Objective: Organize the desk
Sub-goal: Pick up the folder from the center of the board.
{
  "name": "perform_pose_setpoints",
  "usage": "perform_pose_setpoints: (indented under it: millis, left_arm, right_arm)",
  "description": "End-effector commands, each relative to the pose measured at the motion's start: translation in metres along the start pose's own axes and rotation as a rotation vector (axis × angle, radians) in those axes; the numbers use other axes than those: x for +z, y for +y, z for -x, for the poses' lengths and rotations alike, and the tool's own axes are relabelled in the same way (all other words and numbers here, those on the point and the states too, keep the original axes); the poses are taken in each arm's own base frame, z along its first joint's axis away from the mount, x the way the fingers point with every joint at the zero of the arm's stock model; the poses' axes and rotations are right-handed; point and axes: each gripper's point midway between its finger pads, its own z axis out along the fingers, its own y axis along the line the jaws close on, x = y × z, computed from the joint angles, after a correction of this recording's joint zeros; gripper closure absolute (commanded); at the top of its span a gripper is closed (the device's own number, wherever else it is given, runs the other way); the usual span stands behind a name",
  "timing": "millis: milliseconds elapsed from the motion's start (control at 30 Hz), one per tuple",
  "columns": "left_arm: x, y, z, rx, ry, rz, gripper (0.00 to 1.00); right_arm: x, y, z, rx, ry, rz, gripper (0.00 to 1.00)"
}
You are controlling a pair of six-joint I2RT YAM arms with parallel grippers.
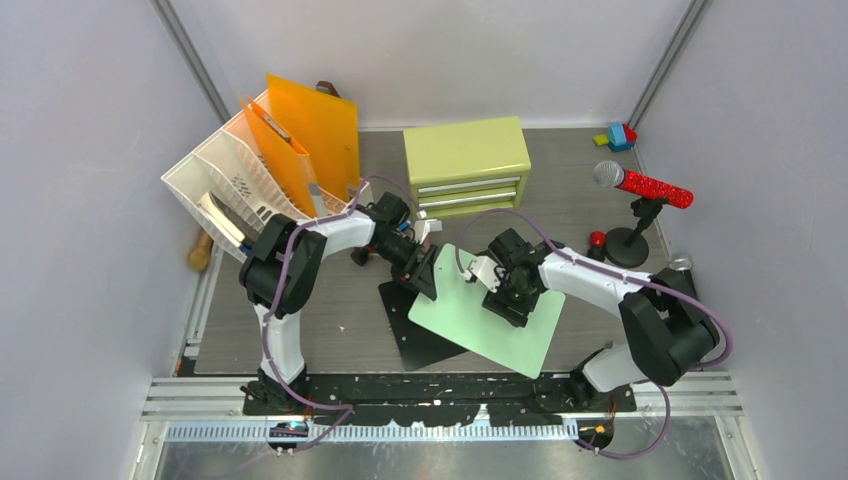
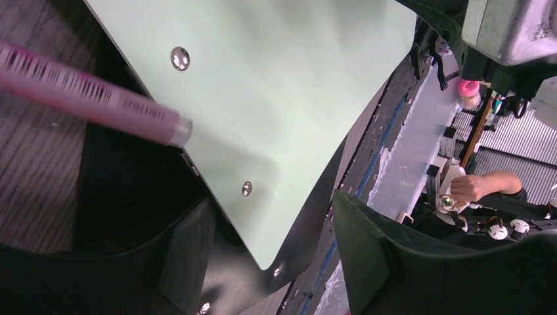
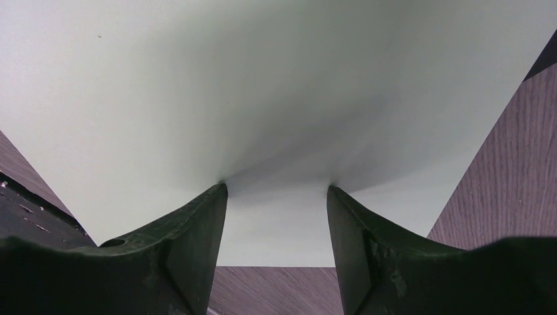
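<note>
Presently: right gripper point(image 3: 276, 191) fingers spread, tips on pale green folder point(image 3: 263, 79), flat on tabletop point(image 3: 506, 170) below. Left gripper point(image 2: 269, 207) fingers spread, empty, over folder's edge. Folder looks thin, floppy, slick; pinch at edge.

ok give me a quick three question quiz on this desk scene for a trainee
1. True or false: the right tool is open with its tips on the light green sheet.
2. What colour is the lower sheet lying partly beneath it? A) black B) orange C) white
3. Fill in: in the top view, the red microphone stands to the ___ of the drawer cabinet.
Key: 1 true; 2 A; 3 right
</note>
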Motion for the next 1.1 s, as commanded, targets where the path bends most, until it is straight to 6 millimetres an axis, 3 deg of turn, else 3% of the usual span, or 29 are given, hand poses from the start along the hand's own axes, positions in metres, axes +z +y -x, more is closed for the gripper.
perform_pose_setpoints:
  millis: [0, 300, 567, 700, 867, 1067]
  left_arm:
    - [0.002, -0.028, 0.004, 0.042, -0.02, -0.137, 0.38]
    - [0.0, -0.05, 0.002, 0.086, -0.02, -0.215, 0.65]
    - [-0.014, -0.058, -0.007, 0.131, 0.014, -0.169, 0.84]
    - [-0.03, -0.062, -0.011, 0.203, 0.031, -0.107, 0.99]
    - [-0.056, -0.074, -0.012, 0.317, 0.018, -0.033, 1.0]
    - [-0.099, -0.105, -0.004, 0.509, -0.055, 0.076, 1.0]
  right_arm:
    - [0.009, 0.001, 0.016, 0.006, -0.045, 0.016, 0.37]
    - [0.008, -0.001, 0.019, 0.001, -0.046, -0.003, 0.38]
    - [-0.015, -0.008, 0.031, 0.005, -0.119, -0.058, 0.36]
    - [-0.046, -0.01, 0.046, 0.015, -0.207, -0.087, 0.3]
    - [-0.096, -0.022, 0.067, 0.033, -0.339, -0.179, 0.22]
    - [-0.173, -0.034, 0.092, 0.046, -0.508, -0.26, 0.18]
